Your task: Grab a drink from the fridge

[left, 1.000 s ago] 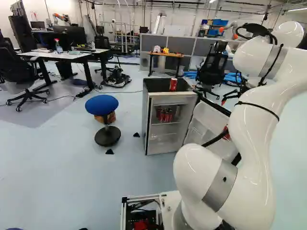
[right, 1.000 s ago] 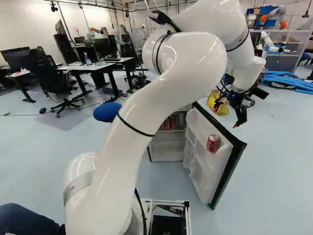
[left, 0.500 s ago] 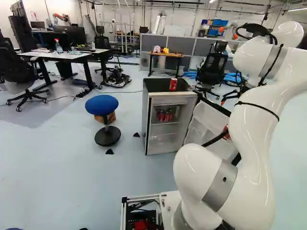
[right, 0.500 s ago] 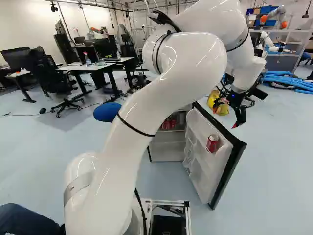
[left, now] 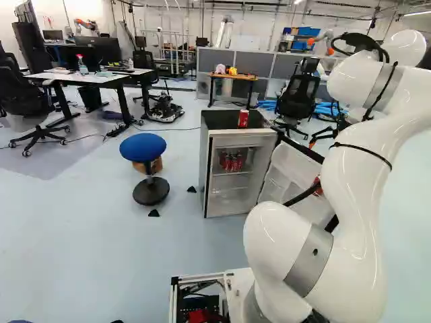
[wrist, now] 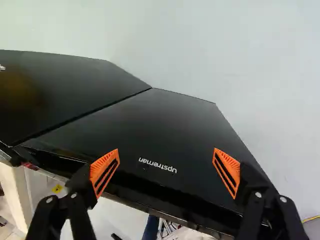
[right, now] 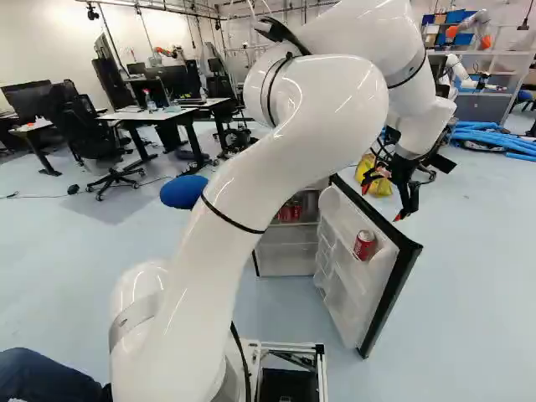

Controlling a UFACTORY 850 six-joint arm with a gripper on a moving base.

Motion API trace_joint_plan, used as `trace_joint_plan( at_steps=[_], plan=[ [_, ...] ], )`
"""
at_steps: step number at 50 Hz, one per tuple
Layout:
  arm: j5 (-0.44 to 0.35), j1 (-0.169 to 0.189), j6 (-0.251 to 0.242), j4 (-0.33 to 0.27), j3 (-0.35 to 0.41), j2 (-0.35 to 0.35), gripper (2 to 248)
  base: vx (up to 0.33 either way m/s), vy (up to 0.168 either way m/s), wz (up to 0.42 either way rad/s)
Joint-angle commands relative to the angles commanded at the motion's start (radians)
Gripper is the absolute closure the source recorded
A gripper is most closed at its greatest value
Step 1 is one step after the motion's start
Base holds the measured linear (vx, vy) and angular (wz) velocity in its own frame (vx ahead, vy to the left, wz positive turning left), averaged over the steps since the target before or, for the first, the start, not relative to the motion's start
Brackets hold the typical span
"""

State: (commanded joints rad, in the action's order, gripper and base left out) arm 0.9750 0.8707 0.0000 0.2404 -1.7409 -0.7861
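Red cans in reach of an open door, gripper on the wrong side of it

Red cans [left: 231,162] stand together on a shelf inside the fridge [left: 242,141], and a door can [right: 364,244] sits in the rack of the opened door [right: 356,285]. One more, the top can [left: 243,118], stands on the fridge's roof. Past the door's free edge, on its outer side, hangs the gripper [wrist: 166,165], its two fingers wide apart with nothing between the orange pads [wrist: 95,175]. A black panel [wrist: 165,125], which I take for the door's outer face, lies ahead of it.

I judge the opening step to be done or nearly so, the grab not begun. The next move calls for bringing the arm [right: 276,151] clear of the door and round to the fridge's open front, then lining the fingers up on either side of one can. Cutting the corner could knock the door or tip the door can.
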Motion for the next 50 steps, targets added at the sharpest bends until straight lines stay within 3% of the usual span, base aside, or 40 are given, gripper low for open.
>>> trace_joint_plan(
  at_steps=[14,50],
  plan=[
    [0.0,0.0,0.0,0.0,-0.013,-0.035,3,0.0,0.0,0.0],
    [0.0,0.005,0.0,0.0,0.013,-0.019,3,0.0,0.0,0.0]
  ],
)
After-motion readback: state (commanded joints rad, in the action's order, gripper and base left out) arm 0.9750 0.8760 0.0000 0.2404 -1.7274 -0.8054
